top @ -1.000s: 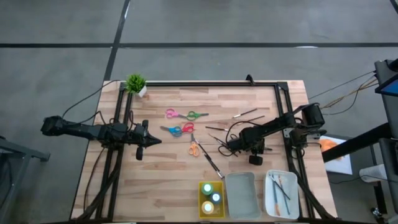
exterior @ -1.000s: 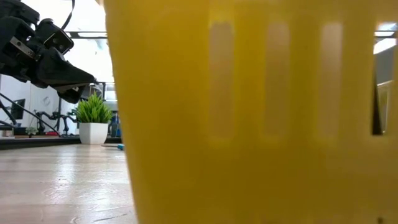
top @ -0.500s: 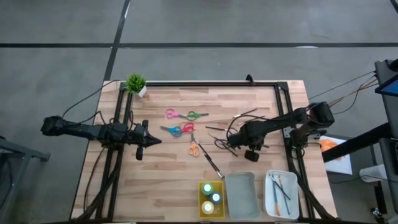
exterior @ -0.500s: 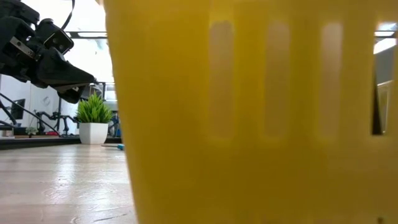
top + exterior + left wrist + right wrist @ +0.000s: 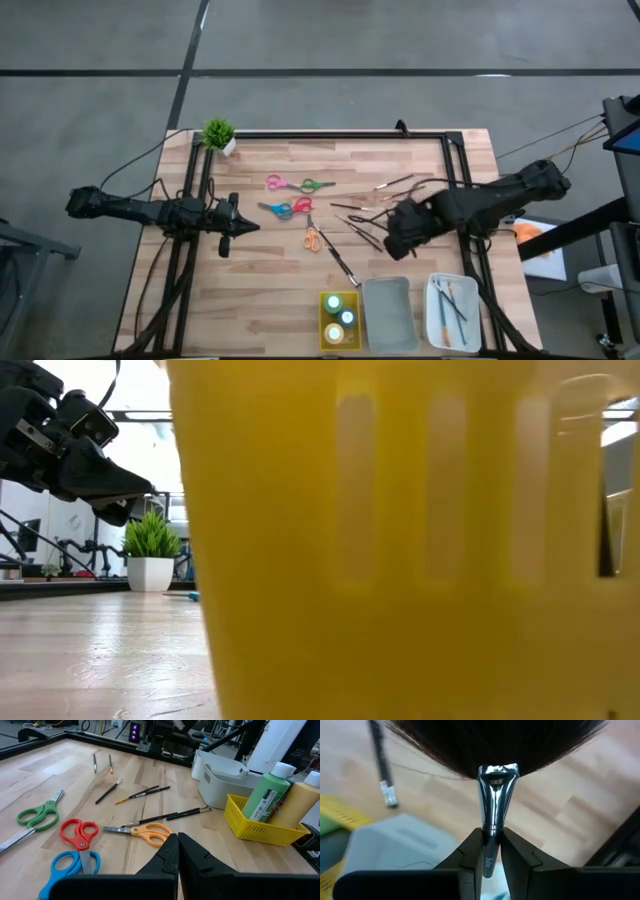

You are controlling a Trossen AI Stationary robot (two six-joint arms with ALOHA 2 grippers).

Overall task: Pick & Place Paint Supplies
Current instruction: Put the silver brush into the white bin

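Observation:
My right gripper hangs above the table's right half, pointing down, shut on the stubby dark brush with a silver ferrule and wide dark bristles. Thin brushes and five pairs of scissors lie flat on the wood. Paint bottles stand in the yellow tray at the near edge. My left gripper waits shut over the table's left side. My right gripper pinches the brush's dark handle just behind the ferrule between its two fingers. The fingers come from above and lie across the brush. The brush sticks out sideways, bristles toward the wrist camera, lifted clear of the table.
A grey tray and a white tray holding brushes stand beside the yellow one at the near edge. A small potted plant sits at the far left corner. A black frame borders the table. The yellow tray's wall fills the low view.
My right gripper has risen well above the table with the stubby dark brush, rolling its wrist. The brush has come up off the wood and now hangs clear.

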